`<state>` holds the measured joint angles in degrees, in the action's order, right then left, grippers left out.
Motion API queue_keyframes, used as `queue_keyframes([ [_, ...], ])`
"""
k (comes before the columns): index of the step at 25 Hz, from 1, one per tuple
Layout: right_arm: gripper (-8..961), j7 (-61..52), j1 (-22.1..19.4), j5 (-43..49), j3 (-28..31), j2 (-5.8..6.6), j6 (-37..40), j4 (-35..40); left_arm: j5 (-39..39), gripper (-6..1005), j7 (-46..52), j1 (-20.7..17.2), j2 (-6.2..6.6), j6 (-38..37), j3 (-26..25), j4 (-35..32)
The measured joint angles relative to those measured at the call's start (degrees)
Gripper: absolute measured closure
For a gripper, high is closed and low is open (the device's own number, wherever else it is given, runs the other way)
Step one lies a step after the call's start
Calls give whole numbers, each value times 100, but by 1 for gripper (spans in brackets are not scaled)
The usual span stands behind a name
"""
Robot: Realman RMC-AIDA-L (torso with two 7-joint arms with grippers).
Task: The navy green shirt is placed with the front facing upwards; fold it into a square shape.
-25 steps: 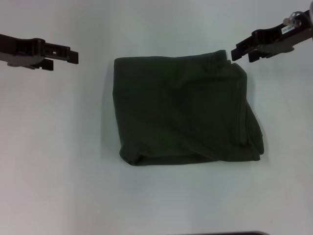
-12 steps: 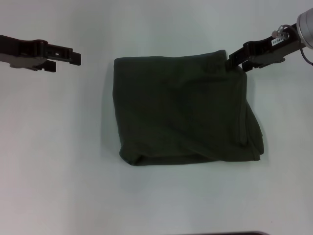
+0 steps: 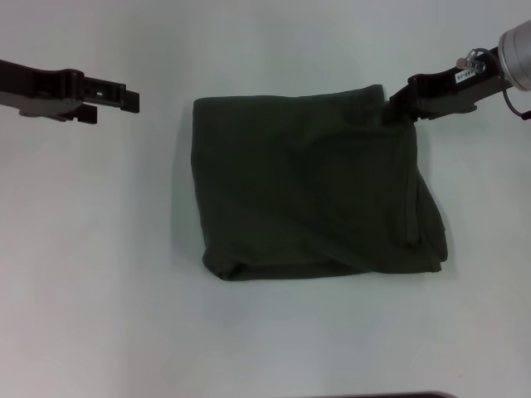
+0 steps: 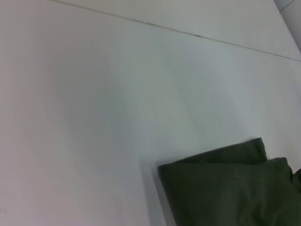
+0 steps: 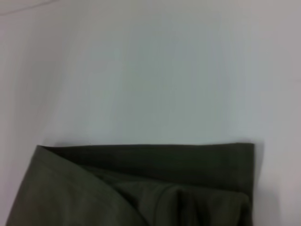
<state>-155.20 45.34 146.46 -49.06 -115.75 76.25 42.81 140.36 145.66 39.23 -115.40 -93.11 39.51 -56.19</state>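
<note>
Shirt: navy green shirt (image 3: 315, 186), soft matte cotton, folded into a rumpled rough square mid-surface (image 3: 99, 274); no lettering showing.
Right pincer (image 3: 397, 101): at the shirt's far right corner, grip unclear.
Left pincer (image 3: 133, 101): well apart, holding nothing.

The left hand (image 3: 133, 100) hovers out at far left, the right hand (image 3: 397, 104) reaching inward from far right.
</note>
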Motion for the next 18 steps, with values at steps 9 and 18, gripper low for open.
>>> queue_keyframes([
  [9,768,24,3,-29,-8,17,238,181,9,96,-10,-21,-6,-4,4,-9],
  [18,919,-63,-335,-132,281,-32,863,1303,9,97,-12,1,0,-6,4,2],
])
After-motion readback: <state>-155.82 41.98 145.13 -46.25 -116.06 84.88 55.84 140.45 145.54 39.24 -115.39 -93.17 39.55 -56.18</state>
